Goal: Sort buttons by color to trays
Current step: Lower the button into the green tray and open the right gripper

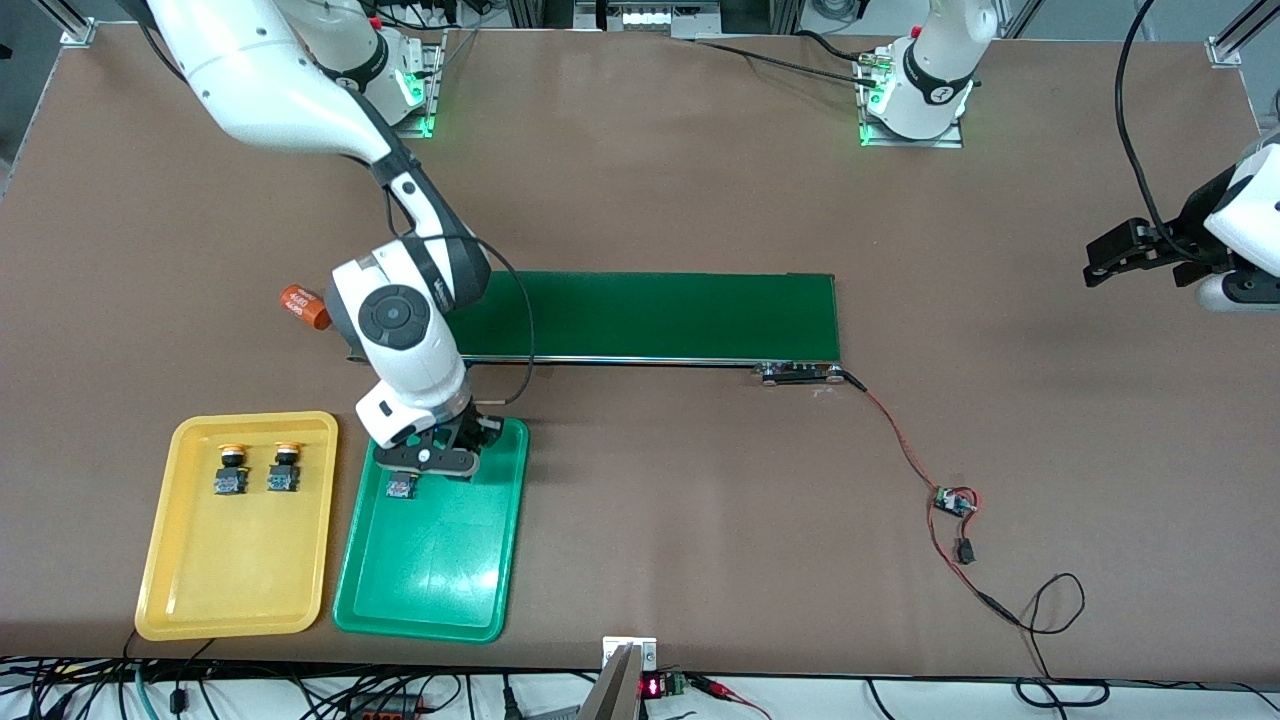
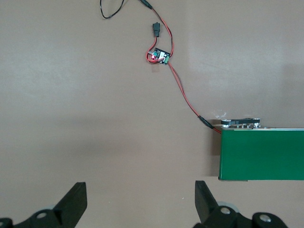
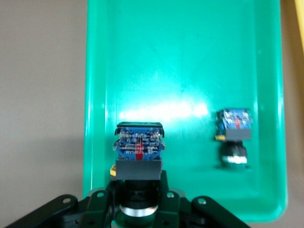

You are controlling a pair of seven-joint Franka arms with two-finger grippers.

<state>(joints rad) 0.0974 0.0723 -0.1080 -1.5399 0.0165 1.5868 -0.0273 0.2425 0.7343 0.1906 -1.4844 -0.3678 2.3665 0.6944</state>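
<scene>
gripping a green button [image 3: 137, 147], right jaws hang over green tray [image 1: 440, 590]; left jaws wide above brown table [image 1: 650, 180]

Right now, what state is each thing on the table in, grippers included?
Right gripper: shut on a green button, over the green tray.
Second green button: lying in the green tray.
Yellow buttons: both lying in the yellow tray, side by side.
Left gripper: open, holds nothing, waits over bare table.
Conveyor belt: nothing visible on it.
Orange cylinder: on its side beside the belt.
</scene>
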